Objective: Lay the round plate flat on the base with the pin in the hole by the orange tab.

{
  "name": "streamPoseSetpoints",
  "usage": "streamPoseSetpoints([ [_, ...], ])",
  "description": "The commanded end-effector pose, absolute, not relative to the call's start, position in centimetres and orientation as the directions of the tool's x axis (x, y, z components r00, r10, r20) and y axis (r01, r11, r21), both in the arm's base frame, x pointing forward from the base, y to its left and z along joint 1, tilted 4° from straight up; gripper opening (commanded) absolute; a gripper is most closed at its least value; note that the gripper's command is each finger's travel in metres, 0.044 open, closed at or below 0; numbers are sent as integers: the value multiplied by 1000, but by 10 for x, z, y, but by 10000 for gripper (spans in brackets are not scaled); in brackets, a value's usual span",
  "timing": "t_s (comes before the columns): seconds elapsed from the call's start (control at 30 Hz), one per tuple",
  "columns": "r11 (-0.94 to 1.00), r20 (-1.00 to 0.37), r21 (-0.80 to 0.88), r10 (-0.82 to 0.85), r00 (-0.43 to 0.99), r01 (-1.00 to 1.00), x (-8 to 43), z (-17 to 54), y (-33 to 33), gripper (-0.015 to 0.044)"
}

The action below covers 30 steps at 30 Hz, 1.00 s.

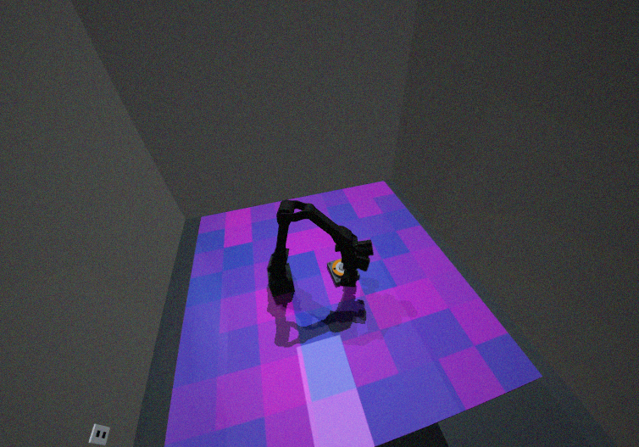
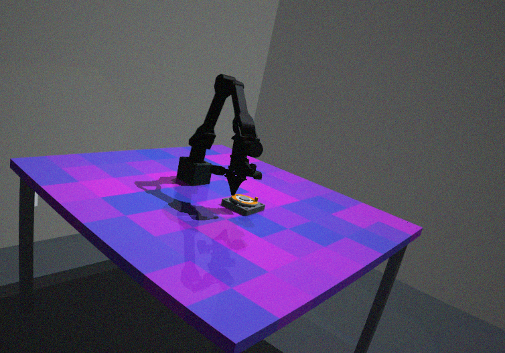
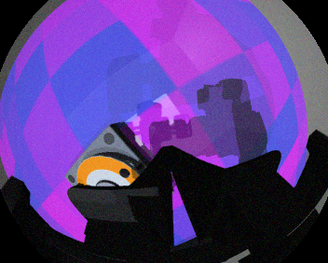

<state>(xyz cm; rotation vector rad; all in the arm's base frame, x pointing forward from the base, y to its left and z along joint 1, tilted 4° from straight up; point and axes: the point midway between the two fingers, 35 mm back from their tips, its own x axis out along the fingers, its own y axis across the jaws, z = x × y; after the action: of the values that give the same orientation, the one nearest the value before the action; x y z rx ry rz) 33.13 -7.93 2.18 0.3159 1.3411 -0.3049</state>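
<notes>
The round plate (image 1: 339,275) (image 2: 238,197) (image 3: 92,168), orange with a pale inner ring, sits around the post (image 2: 244,198) on the dark square base (image 2: 247,211) (image 3: 92,152). It looks slightly raised and tilted, with a dark gap under its edge in the wrist view. The orange tab (image 2: 256,199) stands at its right in the exterior view; the arm hides it in the top view. I cannot make out the pin. My gripper (image 1: 349,283) (image 2: 233,194) (image 3: 167,151) is shut and empty, pointing down close beside the plate's left edge in the exterior view. Contact cannot be told.
The base lies on the checkered pink and blue table (image 1: 413,338) (image 2: 277,259). The robot's own foot (image 1: 280,282) (image 2: 193,171) stands behind and left of the base in the exterior view. Dark arm shadows lie across the table. My left finger covers part of the plate in the wrist view.
</notes>
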Motion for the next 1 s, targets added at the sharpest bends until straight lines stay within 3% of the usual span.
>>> streamPoseSetpoints([
  [0.0, 971, -986, 59, 20, 165, 233, 338, 32, -31, 0],
  [0.23, 994, -995, 74, 78, 55, -74, 325, 50, 60, 0],
  [0.97, 994, -995, 75, 79, 52, -83, 329, 3, 66, 0],
])
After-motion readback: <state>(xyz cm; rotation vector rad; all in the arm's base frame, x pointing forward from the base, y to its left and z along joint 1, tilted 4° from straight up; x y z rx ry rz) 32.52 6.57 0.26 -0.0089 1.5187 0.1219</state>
